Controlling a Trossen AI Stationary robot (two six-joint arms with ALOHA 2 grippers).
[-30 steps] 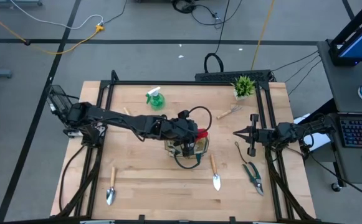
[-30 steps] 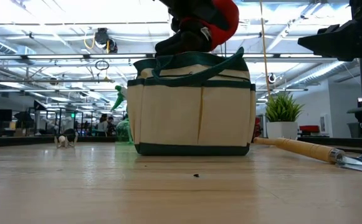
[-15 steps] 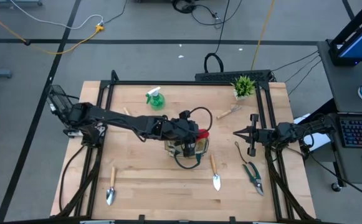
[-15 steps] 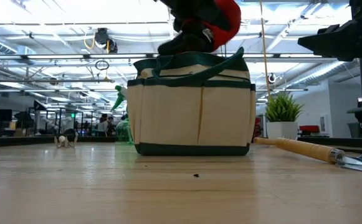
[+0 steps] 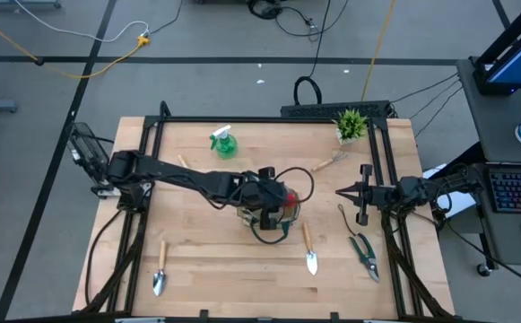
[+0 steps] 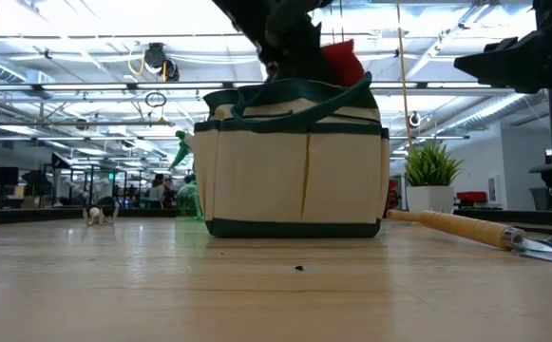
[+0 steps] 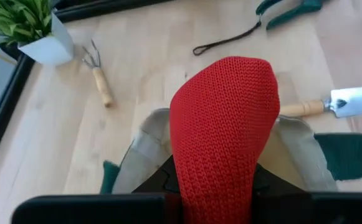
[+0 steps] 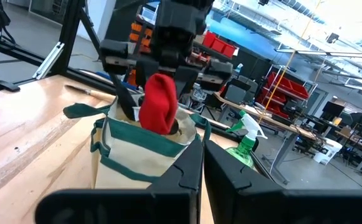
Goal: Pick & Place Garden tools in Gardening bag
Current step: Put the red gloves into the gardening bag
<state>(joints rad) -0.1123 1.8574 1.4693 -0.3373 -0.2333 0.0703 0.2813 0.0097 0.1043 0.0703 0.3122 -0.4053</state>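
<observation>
The tan gardening bag point(image 5: 273, 218) with dark green trim stands mid-table; it also shows in the low view point(image 6: 295, 171). My left gripper point(image 5: 264, 199) is right above its mouth, shut on the red-black glove point(image 7: 224, 124), whose red knit end point(image 8: 159, 102) dips into the bag. My right gripper point(image 5: 348, 191) waits shut and empty at the table's right side. The green spray bottle point(image 5: 223, 142), the rake point(image 5: 329, 161), two trowels point(image 5: 160, 269) point(image 5: 308, 248) and the green-handled shears point(image 5: 364, 254) lie on the table. My left gripper holds the glove between its two fingers, coming from above and pointing down. The glove itself hides the place of contact in the wrist view. The red knit end point(image 6: 344, 65) sticks out past the fingers and hangs into the bag's mouth, clear of the table.
A small potted plant point(image 5: 351, 124) stands at the far right corner. A dark cord loop point(image 7: 227, 40) lies near the shears. A black frame rail point(image 5: 269, 119) borders the table. Bare wood shows along the near edge between the two trowels.
My left gripper has gone down toward the bag with the glove still held. The glove's red end, which was above the bag's rim, now sits lower at the bag's mouth. My right arm has kept still.
</observation>
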